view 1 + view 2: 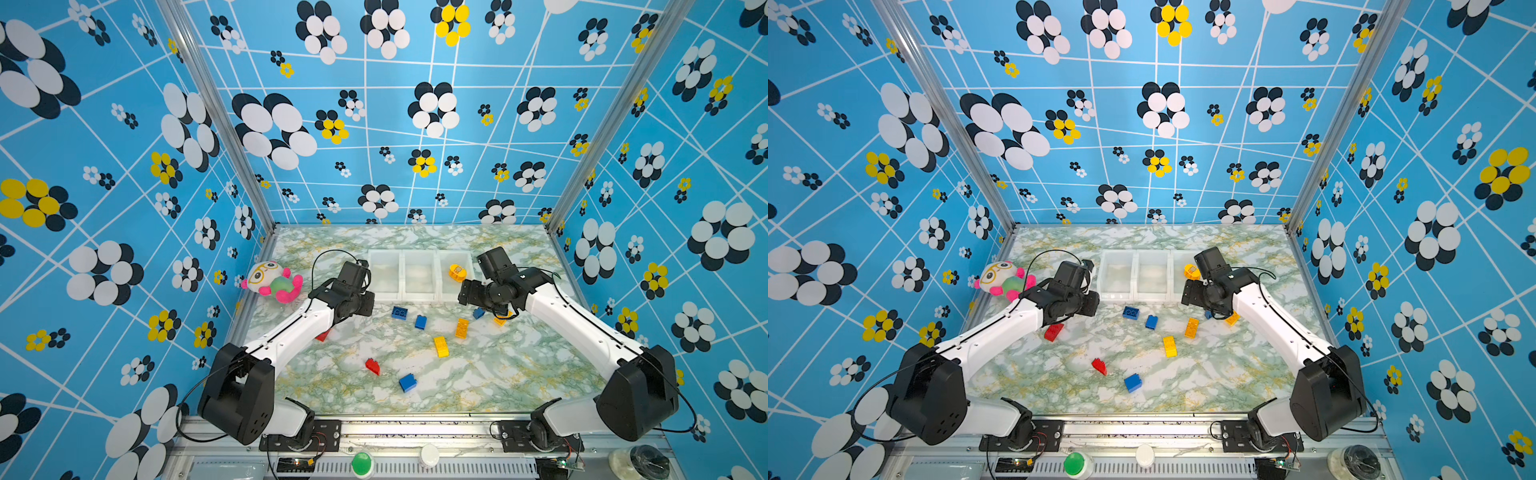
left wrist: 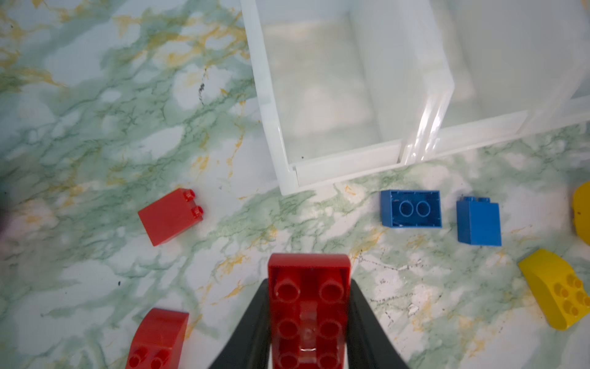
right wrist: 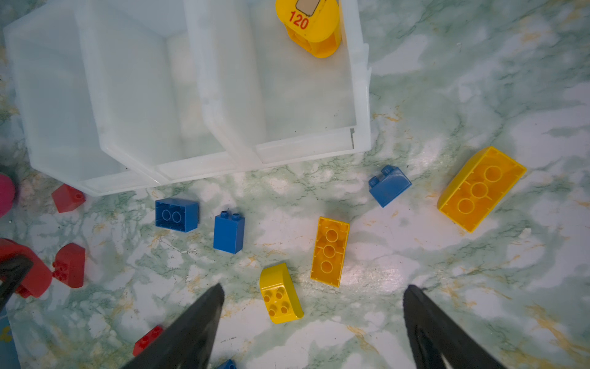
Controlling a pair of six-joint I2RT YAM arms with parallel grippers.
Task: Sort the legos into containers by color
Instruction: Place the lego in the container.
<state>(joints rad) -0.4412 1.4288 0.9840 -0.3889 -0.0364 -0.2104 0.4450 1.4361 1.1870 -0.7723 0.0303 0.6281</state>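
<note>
Left wrist view showed the left claw [image 2: 309,319] clamped on a red brick [image 2: 309,306], studs up, above the worktop [image 2: 95,127]. Just beyond it lay two blue bricks [image 2: 411,209], then the white bins [image 2: 348,169]. The right claw [image 3: 313,319] stood wide open and empty over a yellow brick [image 3: 281,294]; farther off, a round yellow piece [image 3: 311,28] sat in the bin nearest that claw.

Left pincer [image 2: 309,319] clamped on red brick [image 2: 309,306]; right pincer [image 3: 313,319] spread wide, empty
</note>
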